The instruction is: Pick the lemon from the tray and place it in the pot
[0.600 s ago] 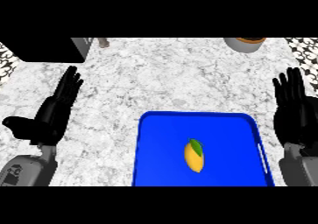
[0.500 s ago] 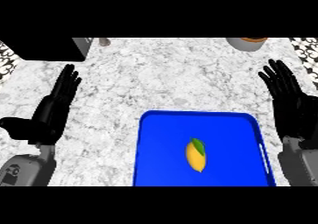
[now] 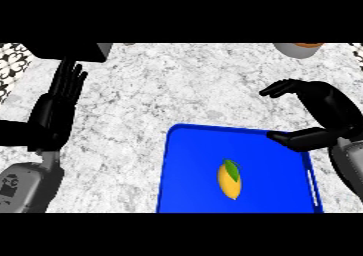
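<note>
We see the lemon point(image 3: 229, 179) lying in the blue tray point(image 3: 191, 165), a little left of its middle, with a green leaf on its upper end. Our right hand point(image 3: 328, 112) hangs over the far right corner of the tray, its fingers point(image 3: 276, 90) bent in a half-open curl and its thumb over the tray rim; it holds nothing. Our left hand point(image 3: 55, 107) is held open above the worktop point(image 3: 184, 85) at the left. The pot point(image 3: 298, 48) shows only partly at the far right edge. We judge the risk is here: the lemon is rounded and may roll away if the fingers touch it on one side, and the raised tray rim may catch the hand when it comes down.
</note>
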You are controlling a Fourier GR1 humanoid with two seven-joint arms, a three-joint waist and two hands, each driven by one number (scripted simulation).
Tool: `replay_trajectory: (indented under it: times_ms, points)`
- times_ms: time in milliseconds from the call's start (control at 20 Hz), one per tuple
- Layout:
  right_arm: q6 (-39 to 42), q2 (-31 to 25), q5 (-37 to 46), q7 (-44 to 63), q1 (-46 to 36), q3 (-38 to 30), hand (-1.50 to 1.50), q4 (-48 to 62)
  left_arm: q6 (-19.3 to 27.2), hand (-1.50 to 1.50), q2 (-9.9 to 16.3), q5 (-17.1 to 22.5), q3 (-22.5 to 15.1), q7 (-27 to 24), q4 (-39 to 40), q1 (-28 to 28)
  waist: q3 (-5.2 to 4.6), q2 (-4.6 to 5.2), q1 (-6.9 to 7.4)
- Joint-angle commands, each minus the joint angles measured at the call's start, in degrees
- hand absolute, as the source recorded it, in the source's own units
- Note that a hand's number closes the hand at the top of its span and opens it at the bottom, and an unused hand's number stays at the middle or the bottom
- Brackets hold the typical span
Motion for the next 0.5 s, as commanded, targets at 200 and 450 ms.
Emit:
replay_trajectory:
  times_ms: [200,450]
  points:
    - [12.3,-6.2,15.6,-31.5,-3.1,4.1,-1.50,10.5,1.1,0.00,-1.2,0.6,1.9,0.0,2.9,-2.1,0.16,0.27,-1.76]
    - [7.9,-10.7,26.7,-36.3,-7.3,9.8,-1.50,14.4,-0.4,0.00,0.2,1.3,3.0,1.4,3.1,-3.1,-0.02,-0.36,-2.27]
